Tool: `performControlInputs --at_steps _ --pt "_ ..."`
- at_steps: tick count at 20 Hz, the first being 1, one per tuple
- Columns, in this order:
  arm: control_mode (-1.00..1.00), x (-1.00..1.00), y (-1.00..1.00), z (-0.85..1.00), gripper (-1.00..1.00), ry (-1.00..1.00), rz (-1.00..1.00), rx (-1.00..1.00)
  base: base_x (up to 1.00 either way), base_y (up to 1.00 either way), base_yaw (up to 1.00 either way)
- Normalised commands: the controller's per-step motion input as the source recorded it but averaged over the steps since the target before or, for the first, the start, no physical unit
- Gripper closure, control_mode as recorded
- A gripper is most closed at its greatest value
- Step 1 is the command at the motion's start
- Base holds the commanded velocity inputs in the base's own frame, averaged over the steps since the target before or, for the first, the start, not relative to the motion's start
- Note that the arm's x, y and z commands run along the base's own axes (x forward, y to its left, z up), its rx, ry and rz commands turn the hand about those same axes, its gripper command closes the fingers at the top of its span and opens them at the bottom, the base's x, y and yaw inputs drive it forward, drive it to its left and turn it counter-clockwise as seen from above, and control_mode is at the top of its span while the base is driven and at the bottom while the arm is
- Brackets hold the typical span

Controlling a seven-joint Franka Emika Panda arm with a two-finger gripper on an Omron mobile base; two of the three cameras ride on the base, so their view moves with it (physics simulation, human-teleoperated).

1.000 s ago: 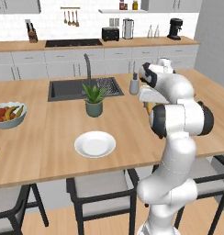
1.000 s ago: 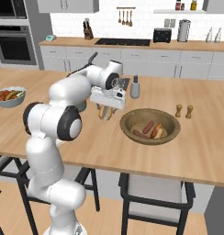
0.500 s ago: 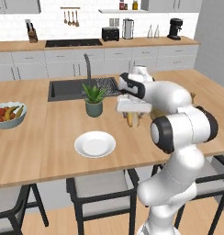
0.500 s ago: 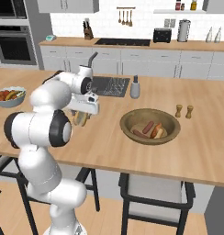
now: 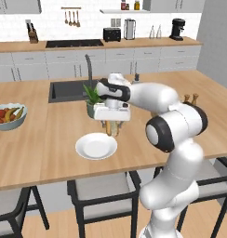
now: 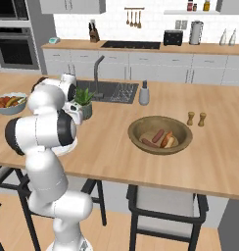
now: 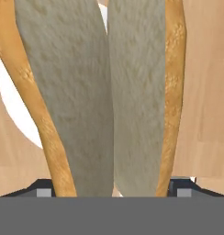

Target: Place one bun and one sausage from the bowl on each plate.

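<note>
**Bun held above the white plate at the island counter**

Left base view: A long wooden counter (image 5: 50, 162) with a dark sink (image 5: 69, 90) is seen, backed by grey cabinets and a white tiled wall. The gripper (image 5: 111, 126) is positioned over the far edge of the white plate (image 5: 96, 146), and a bun (image 5: 110, 128) is clamped between its fingers. A potted plant (image 5: 92, 100) stands just behind the gripper; a fruit bowl (image 5: 8, 116) sits well apart to the left. Bare counter is left on both sides of the plate.

Right base view: The wooden bowl (image 6: 160, 135), with sausages (image 6: 158, 137) and a bun inside, rests right of the arm. Two shakers (image 6: 196, 118) stand just beyond it.

Hand view: The split bun (image 7: 104, 96) is seen close up, gripped, with the plate (image 7: 17, 110) below.
</note>
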Motion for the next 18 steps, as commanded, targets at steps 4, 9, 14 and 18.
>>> performControlInputs --at_steps 4,9,14,18 --pt "-1.0 0.0 0.96 -0.44 1.0 0.01 -0.05 0.0 0.0 0.0 0.0" --pt "-1.0 0.08 0.66 -0.46 1.0 0.0 -0.09 0.0 0.0 0.0 0.0" --pt "-1.0 0.28 0.17 -0.4 1.0 0.0 -0.14 -0.01 0.0 0.0 0.0" --pt "-1.0 0.24 0.05 -0.44 1.0 0.02 -0.15 -0.01 0.0 0.0 0.0"
